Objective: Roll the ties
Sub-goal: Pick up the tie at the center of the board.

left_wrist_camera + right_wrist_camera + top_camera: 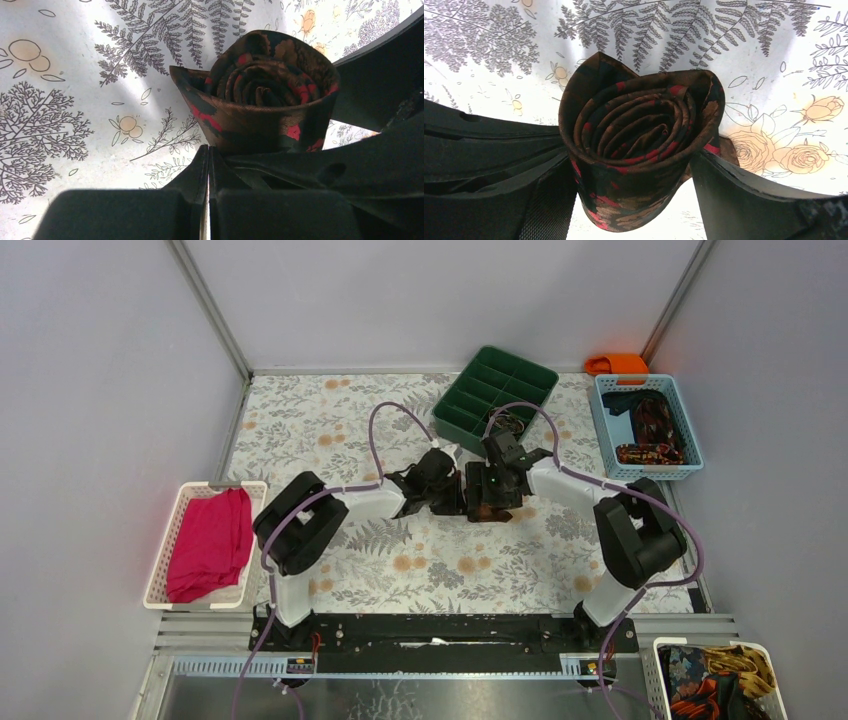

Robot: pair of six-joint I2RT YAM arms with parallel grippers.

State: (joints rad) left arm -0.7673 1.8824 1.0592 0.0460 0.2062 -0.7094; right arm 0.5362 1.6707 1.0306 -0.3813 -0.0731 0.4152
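Pinching the rolled tie [639, 145] is the right end effector [629, 156].

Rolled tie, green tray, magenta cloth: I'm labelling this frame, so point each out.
rolled tie [639, 127], right wrist view, centre of the spiral.
green tray [505, 375], top view, a bare compartment.
magenta cloth [208, 540], top view, middle of the cloth.

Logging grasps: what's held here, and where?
The right gripper clamps the rolled tie across its outer wrap, fingers on opposite sides. The left gripper, shut, sits at the roll's edge; hold unclear.
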